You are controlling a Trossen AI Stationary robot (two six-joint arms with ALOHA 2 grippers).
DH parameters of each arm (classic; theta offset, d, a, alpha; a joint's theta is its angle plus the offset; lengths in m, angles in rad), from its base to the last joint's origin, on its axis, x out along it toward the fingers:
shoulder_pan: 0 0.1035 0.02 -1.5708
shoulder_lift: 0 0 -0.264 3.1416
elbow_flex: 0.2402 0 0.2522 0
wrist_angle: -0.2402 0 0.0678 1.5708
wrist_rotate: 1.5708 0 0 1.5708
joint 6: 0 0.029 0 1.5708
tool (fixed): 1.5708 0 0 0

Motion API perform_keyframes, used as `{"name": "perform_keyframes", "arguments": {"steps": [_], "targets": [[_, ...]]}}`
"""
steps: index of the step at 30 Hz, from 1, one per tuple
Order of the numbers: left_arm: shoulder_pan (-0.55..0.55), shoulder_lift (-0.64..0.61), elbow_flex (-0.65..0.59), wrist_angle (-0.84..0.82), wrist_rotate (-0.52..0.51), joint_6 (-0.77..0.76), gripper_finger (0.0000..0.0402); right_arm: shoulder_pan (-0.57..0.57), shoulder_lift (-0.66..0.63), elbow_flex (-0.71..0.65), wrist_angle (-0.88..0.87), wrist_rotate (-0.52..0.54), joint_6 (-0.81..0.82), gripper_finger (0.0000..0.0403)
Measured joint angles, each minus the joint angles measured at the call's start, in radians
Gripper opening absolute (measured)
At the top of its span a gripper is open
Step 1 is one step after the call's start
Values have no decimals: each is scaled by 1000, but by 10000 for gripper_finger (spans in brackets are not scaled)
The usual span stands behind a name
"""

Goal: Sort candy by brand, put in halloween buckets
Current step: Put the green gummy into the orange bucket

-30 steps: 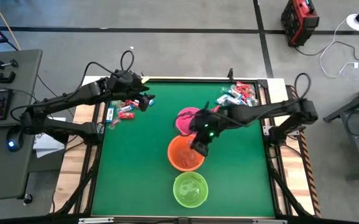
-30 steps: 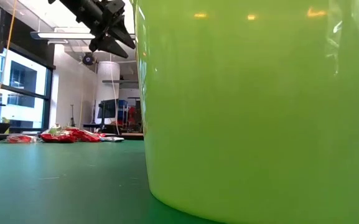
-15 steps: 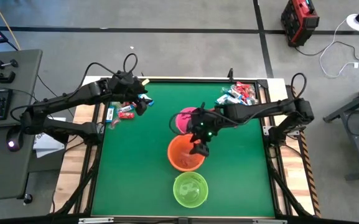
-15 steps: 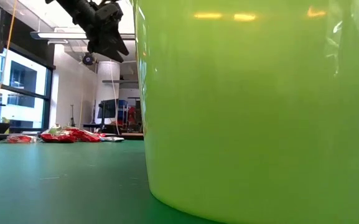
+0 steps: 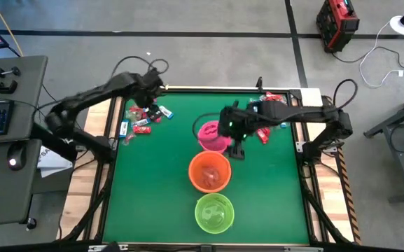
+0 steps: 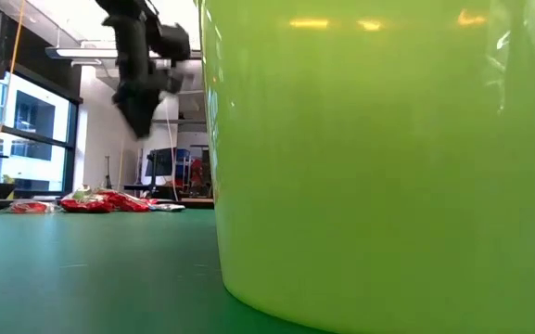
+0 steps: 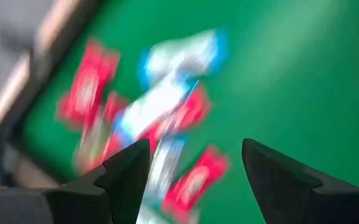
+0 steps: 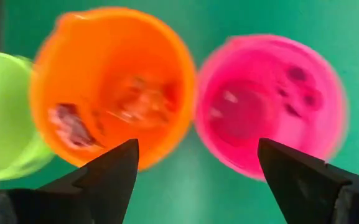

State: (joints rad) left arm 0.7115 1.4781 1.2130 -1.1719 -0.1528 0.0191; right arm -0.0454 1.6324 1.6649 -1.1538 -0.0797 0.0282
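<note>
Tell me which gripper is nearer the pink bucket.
Right. The right gripper hangs open just beside the pink bucket, toward the right arm's side. The left gripper is open over the candy pile near the table's far left corner.

Buckets [image 5: 214, 212]: glossy plastic; table [image 5: 152, 189]: matt green cloth; candy [image 5: 142, 123] wrappers shiny.

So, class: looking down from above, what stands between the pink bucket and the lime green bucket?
The orange bucket stands between the pink bucket and the lime green bucket; the high view shows all three in a row.
</note>
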Motion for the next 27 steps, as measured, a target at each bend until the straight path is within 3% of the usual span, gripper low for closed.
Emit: {"name": "perform_keyframes", "arguments": {"steps": [4,12,21,27], "targets": [[95,126,-2,-32,-97,-51,245,-64,-24,21,-87,28,-36,321],[239,227,-2,105,-103,-120,245,-155,-128,-128,-22,24,-62,320],[291,319,-1,50,-66,-143,225,-181,-199,-305,79,-34,-53,320],[291,326,-1,77,-62,-139,175,-173,-200,-338,94,-52,-52,320]]}}
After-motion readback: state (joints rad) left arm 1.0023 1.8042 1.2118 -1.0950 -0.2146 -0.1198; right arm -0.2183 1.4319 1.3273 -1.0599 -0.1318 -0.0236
